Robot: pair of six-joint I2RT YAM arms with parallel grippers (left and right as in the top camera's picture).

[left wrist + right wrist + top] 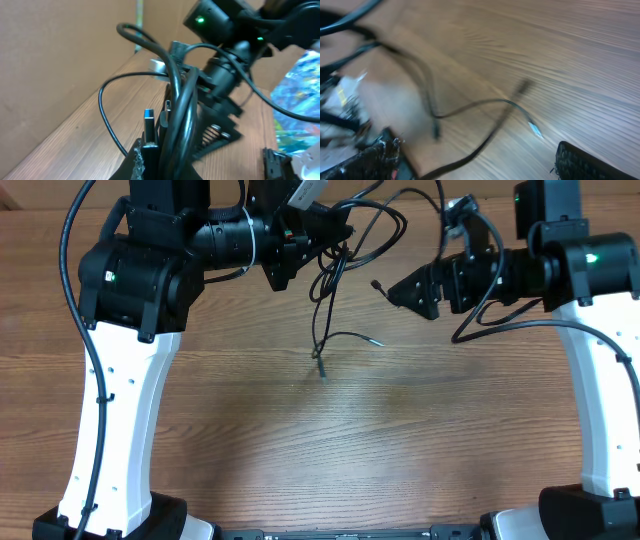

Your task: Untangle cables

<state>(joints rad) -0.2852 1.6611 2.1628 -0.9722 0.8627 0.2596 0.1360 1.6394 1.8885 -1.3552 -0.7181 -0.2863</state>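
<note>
Several thin black cables [318,320] hang as a bunch from my left gripper [322,242], which is raised at the back of the table. Their loose ends hang above the wood, one ending in a dark plug [321,370] and one in a silver tip [378,342]. In the left wrist view the left gripper [167,162] is shut on the cables [175,115], which rise in a tight bundle between its jaws. My right gripper [398,290] hovers open just right of the hanging cables. In the right wrist view the right gripper [475,157] has one blurred cable [470,157] crossing loosely between its fingers, beside a silver tip [535,130].
More cable loops [385,220] arch across the back between the two arms. A cardboard wall [60,60] borders the table on one side, and a colourful bag [300,100] lies beyond the right arm [225,60].
</note>
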